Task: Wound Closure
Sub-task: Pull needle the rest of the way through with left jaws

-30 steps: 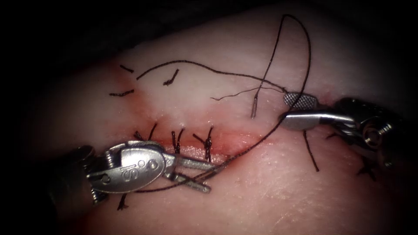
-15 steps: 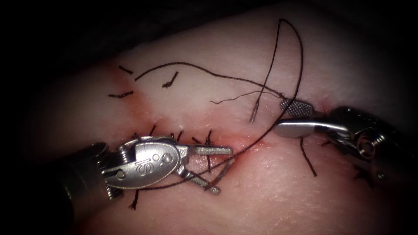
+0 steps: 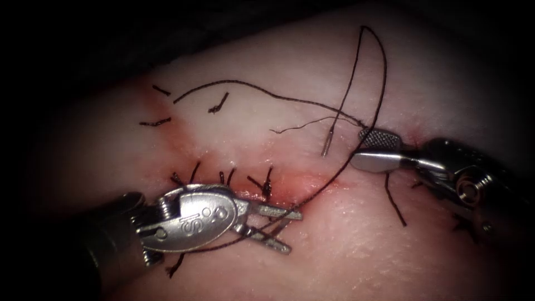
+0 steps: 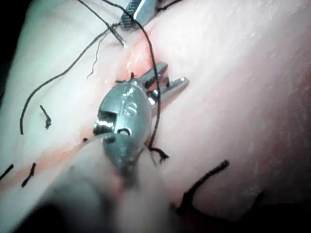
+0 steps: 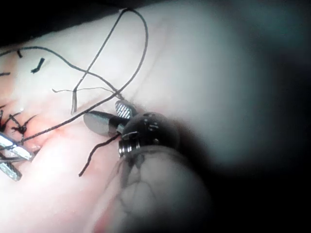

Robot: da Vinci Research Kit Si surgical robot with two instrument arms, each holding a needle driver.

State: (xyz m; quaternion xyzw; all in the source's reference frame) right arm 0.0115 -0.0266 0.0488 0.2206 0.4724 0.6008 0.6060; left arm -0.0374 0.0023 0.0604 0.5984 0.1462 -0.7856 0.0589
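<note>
In the endoscope view the left claw (image 3: 281,228) sits at the lower left of centre, its two jaws parted a little and lying over the right end of the cut (image 3: 278,184), with the thread (image 3: 334,175) running between or across them; I cannot tell whether anything is gripped, and the needle's curved body cannot be made out there. The right claw (image 3: 365,149) enters from the right edge, jaws open, the ridged upper jaw and the smooth lower jaw apart with the thread passing between them, ungrasped. The thread rises from there into a tall loop at the upper right and falls back to a short metal end (image 3: 327,146) standing out of the tissue (image 3: 345,251) above the cut. Three dark stitches (image 3: 267,184) cross the cut beside the left claw, and cut ends of thread (image 3: 218,102) lie at upper left.
</note>
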